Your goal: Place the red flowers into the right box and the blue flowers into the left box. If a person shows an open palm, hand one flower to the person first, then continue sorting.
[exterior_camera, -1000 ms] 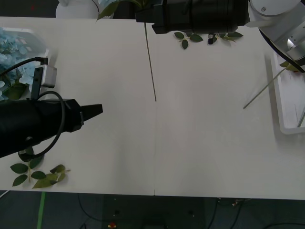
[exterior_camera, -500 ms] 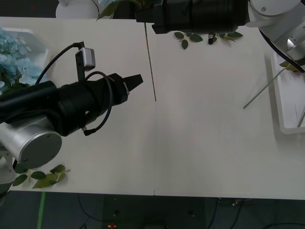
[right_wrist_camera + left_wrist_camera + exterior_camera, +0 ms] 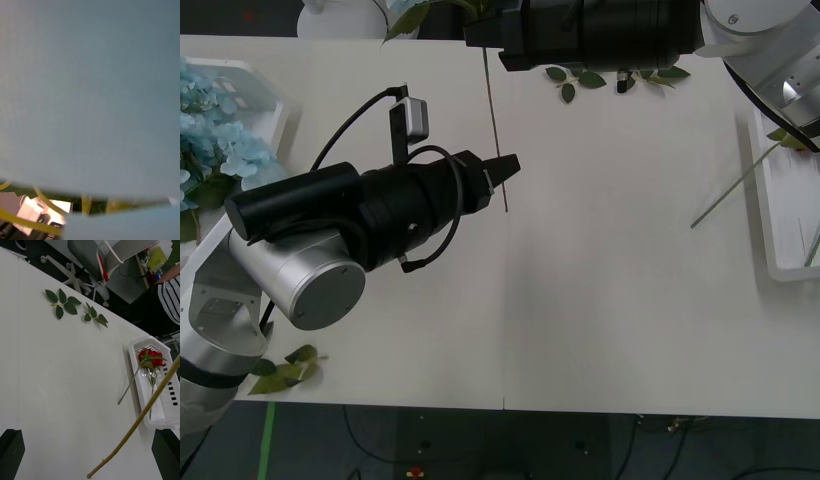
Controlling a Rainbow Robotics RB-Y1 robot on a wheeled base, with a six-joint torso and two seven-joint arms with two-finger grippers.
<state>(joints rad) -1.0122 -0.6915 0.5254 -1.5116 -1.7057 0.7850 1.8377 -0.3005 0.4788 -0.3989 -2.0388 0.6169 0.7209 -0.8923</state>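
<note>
Reaching toward 2 o'clock since earlier, left gripper (image 3: 506,167) sits open beside a hanging stem (image 3: 496,130); 1 rose (image 3: 150,358) is boxed, right gripper's shut on that stem.

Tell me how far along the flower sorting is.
Done: blue flowers sit in the left box, red flowers in the right box. In hand: the open left gripper reaches a long stem below the right arm. Left: boxing that flower.
</note>
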